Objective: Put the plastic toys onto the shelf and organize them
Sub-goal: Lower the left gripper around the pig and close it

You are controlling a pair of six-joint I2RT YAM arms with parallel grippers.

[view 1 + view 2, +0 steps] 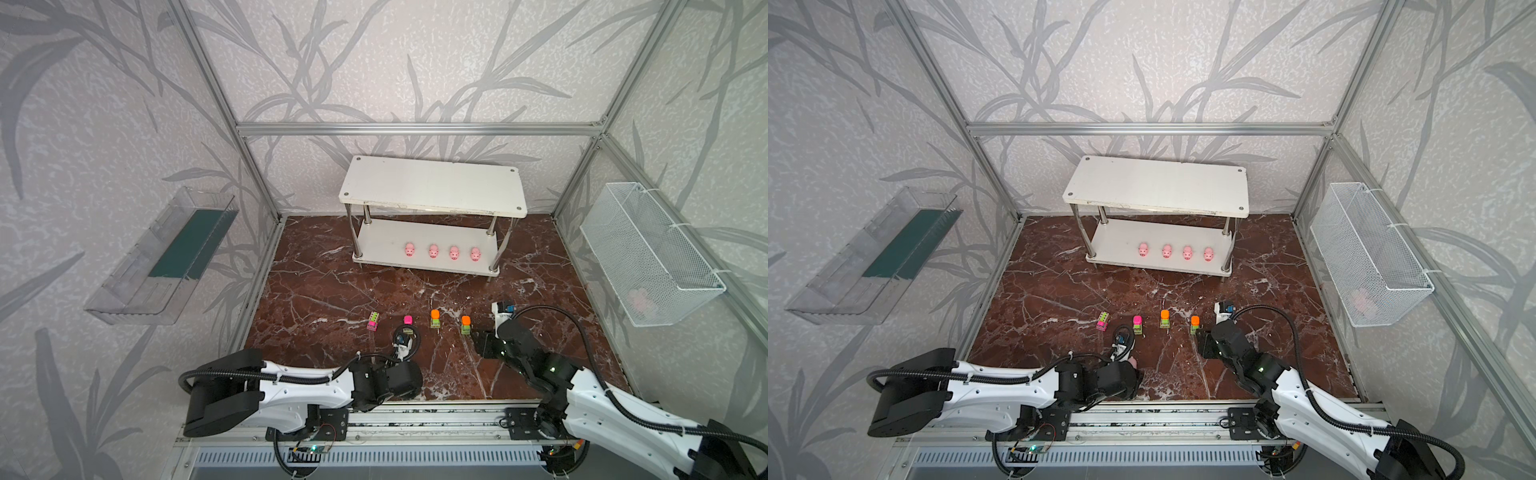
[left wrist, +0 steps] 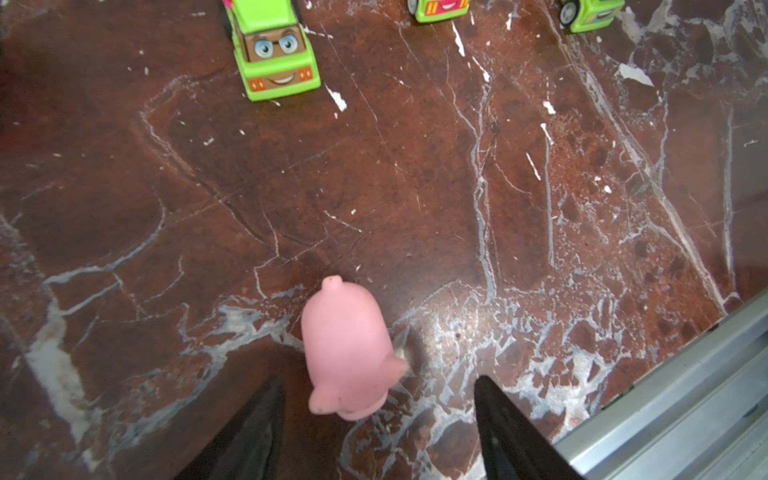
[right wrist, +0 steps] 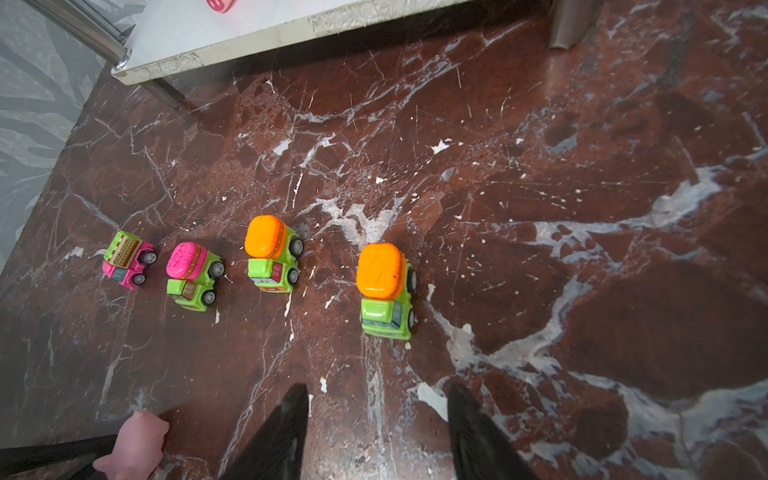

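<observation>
- Four pink pigs (image 1: 433, 251) stood evenly spaced along the lower level of the shelf (image 1: 382, 245), all facing front. That row looked like the pattern the last pig should join, probably in the bare stretch at its left end.
- The fifth pig (image 2: 347, 345) appeared to rest on the tabletop (image 1: 332, 291) close to the front rail (image 1: 415, 419), between the fingers of the left gripper (image 2: 378, 380). The jaws stood apart with a gap on each side of the pig, so nothing was clamped. The straddle read as the set-up for a pinch across its body.
- Four toy cars (image 3: 270, 257) stood in a line on the tabletop, well short of the shelf, whose upper level was bare and may be meant for them.
- The left arm lay stretched low along the front rail, wrist bent down over the pig.
- The right arm reached in from the front right corner. The right gripper (image 3: 378, 386) was spread and empty, low beside the rightmost orange-topped car (image 3: 382, 286).
</observation>
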